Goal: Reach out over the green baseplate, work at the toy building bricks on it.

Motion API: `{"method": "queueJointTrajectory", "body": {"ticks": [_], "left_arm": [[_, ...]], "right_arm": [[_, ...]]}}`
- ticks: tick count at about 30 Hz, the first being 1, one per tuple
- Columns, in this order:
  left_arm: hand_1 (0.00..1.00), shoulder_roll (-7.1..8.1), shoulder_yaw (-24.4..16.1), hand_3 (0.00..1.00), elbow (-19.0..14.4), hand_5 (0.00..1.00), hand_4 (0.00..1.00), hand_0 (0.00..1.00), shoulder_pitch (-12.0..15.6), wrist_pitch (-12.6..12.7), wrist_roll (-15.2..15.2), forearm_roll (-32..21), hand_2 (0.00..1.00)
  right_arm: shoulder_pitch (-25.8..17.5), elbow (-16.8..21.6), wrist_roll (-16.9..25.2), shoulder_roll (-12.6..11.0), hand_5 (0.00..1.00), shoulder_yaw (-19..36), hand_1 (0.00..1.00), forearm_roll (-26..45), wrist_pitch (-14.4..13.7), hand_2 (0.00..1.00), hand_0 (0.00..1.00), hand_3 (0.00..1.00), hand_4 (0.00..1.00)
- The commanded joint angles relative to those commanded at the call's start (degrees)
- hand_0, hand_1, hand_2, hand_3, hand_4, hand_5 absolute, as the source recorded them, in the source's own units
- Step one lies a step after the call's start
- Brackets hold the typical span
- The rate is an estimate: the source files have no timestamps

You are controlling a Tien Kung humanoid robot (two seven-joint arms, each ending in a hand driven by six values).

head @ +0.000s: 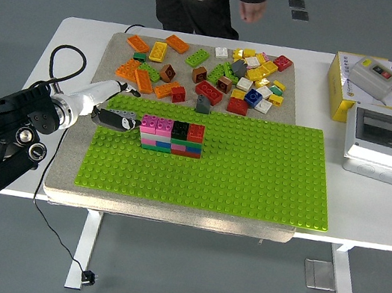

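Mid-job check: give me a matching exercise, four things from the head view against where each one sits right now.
Things:
1. left hand
2. brick stack
3. loose bricks
4. grey box

Places:
A. on the mat beyond the green baseplate
B. at the table's right end
C. on the baseplate, left of centre
D. at the baseplate's left edge, beside the stack

Pairs: 1-D, 2-C, 3-A, 4-B
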Motion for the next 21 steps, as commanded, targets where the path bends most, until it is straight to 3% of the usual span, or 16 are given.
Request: {"method": "queueJointTrajectory", "body": {"ticks": [7,15,18,21], "left_arm": [[0.980,3.24,-6.03,0.842,-9.07,0.475,0.780,0.995,5.75,-0.63,2.41,1.65,0.990],[0.980,5.41,-12.54,0.826,-19.99,0.483,0.780,0.995,14.26,0.74,2.49,5.26,0.986],[0.976,6.38,-12.65,0.794,-23.48,0.491,0.781,0.997,15.14,0.92,2.23,5.87,0.983],[0.976,6.73,-12.39,0.794,-24.34,0.491,0.781,0.997,14.98,1.01,2.01,6.14,0.983]], "right_arm": [[-0.27,0.00,-0.29,-0.07,0.796,0.33,0.788,-0.74,-0.01,0.787,0.735,0.675,0.380],[-0.03,0.00,-0.64,-0.16,0.801,0.01,0.788,-0.99,0.09,0.787,0.735,0.674,0.379],[0.02,0.00,-0.49,-0.18,0.799,-0.24,0.788,-0.81,0.04,0.787,0.735,0.674,0.381],[0.00,0.00,-0.18,-0.27,0.799,-0.77,0.788,-0.14,-0.01,0.787,0.735,0.674,0.381]]}}
